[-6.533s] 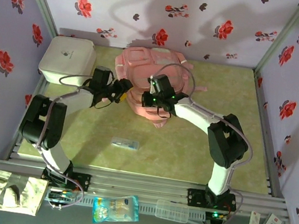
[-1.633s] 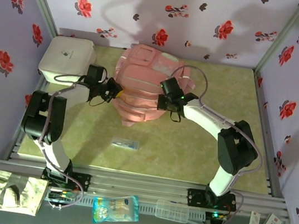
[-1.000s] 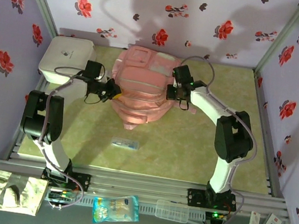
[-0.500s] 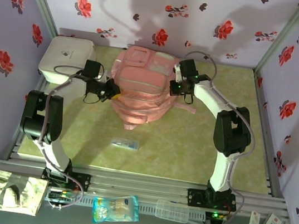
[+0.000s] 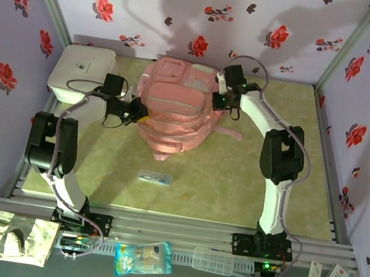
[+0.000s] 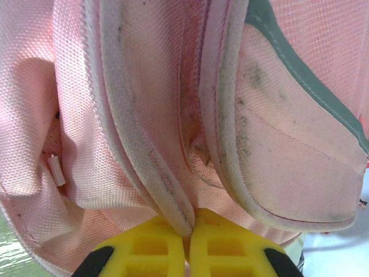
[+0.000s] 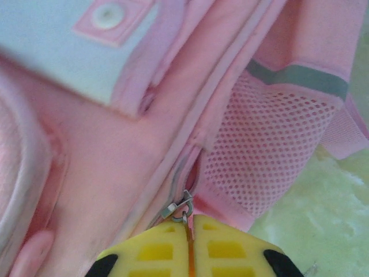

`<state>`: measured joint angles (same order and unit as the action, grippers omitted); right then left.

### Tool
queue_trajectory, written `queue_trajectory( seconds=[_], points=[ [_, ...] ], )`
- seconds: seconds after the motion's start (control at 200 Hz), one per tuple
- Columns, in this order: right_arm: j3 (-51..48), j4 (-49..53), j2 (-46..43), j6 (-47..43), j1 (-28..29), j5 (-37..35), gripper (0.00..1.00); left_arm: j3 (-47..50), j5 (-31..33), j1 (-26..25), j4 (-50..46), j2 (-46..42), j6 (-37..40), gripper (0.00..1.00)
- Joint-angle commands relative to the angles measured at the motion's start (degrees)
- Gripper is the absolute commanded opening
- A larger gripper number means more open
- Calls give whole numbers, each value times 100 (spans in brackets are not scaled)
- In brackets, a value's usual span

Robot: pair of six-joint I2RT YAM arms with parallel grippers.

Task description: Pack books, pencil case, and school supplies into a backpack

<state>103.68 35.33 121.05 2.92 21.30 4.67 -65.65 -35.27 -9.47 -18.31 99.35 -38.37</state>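
1. The backpack [image 5: 174, 119] is big and pink. It lies flat in the middle of the green table [image 5: 248, 183], toward the back.
2. Closest to my bases is a small clear packet [image 5: 155, 176]. It lies alone on the table, in front of the backpack and apart from it.
3. Next is my left claw [image 5: 141, 112], at the left side of the backpack. Its yellow fingers [image 6: 138, 254] are squeezed together on a pink edge of the backpack cloth.
4. A bit farther back is my right claw [image 5: 216, 103], at the right side of the backpack. It is closed too. A little metal zip pull [image 7: 179, 209] sits right at its tips and goes in between them. Beside it is a pink mesh pocket [image 7: 271, 156].
5. Farthest back on the left is a white box [image 5: 83, 74], near the backpack but not touching it.
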Motion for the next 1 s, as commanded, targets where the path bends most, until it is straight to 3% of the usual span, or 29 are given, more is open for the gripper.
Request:
queue_trajectory(
  seconds=[0.0,0.135,0.305,0.495,0.75,0.995],
  points=[
    [373,-95,90,582,-464,-997,12,7,81,218,-691,-170,333,0],
    [290,-33,-180,861,-469,-585,20,26,-89,218,-529,-186,169,0],
    [-672,-602,-982,1431,-354,741,46,160,-403,210,205,-220,-564,0],
    [-1503,-1262,-1518,1837,-8,1010,68,287,-411,209,639,-245,-1016,0],
    [-1061,-1448,-918,1897,436,1548,72,393,-358,209,679,-212,-1077,0],
    [-546,-1392,-334,1682,472,1795,76,406,-349,222,662,-213,-1084,0]
  ],
)
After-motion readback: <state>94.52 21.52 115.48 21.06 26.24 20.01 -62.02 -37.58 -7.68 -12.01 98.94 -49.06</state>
